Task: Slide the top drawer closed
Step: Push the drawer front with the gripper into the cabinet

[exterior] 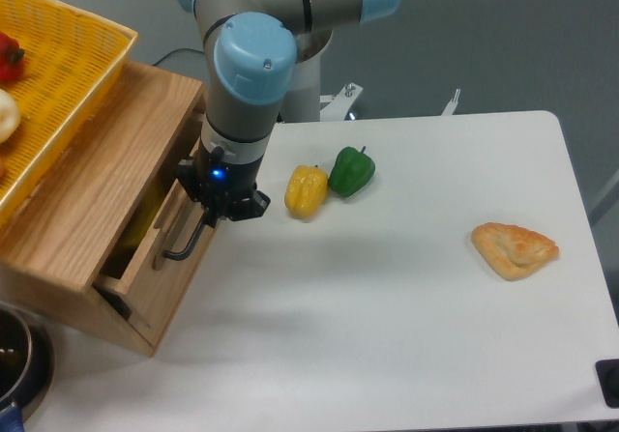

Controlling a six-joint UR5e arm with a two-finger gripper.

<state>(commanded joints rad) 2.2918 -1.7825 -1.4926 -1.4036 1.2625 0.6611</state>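
Drawer first: we see the light oak-wood top drawer (160,258) with the thin black bar handle still partly open in its wooden cabinet (97,190). Black two-finger gripper (215,215) sits against the handle; can't tell its spread.

A white desk (406,335) with rounded corners carries everything. On its left end stands a light oak drawer cabinet (92,200), its base on the desk surface. Near the middle, a yellow bell pepper (307,190) and a green bell pepper (351,171) lie side by side, touching, the yellow one closer to the cabinet. Well apart from them, toward the right edge, lies a golden-brown triangular pastry (515,249). A dark metal pot (19,355) shows at the lower left corner, partly cut off.
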